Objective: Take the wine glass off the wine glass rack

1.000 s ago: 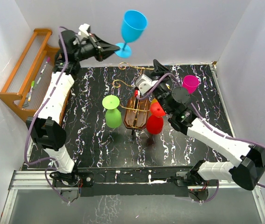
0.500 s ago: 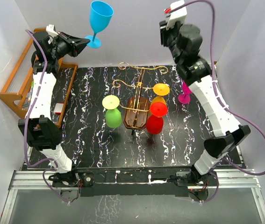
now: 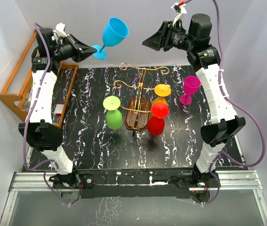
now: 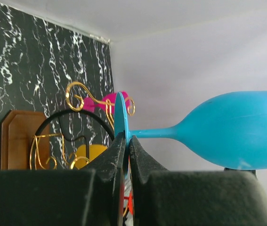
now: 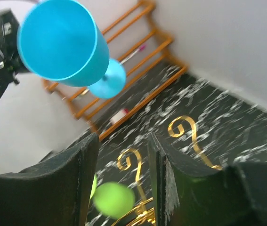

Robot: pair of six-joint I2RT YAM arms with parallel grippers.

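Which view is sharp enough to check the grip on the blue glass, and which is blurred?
Left wrist: sharp, blue wine glass crisp, its foot between the left jaws. Right wrist: blurred, marbled table and slatted shelf streaky. Top external: evenly lit, clear, but too distant for the grip.

You work in a robot test cell of a lab: plain white walls [image 3: 248, 47] enclose the black marbled table [image 3: 91, 141], with a metal mounting rail [image 3: 29, 180] along its near edge.
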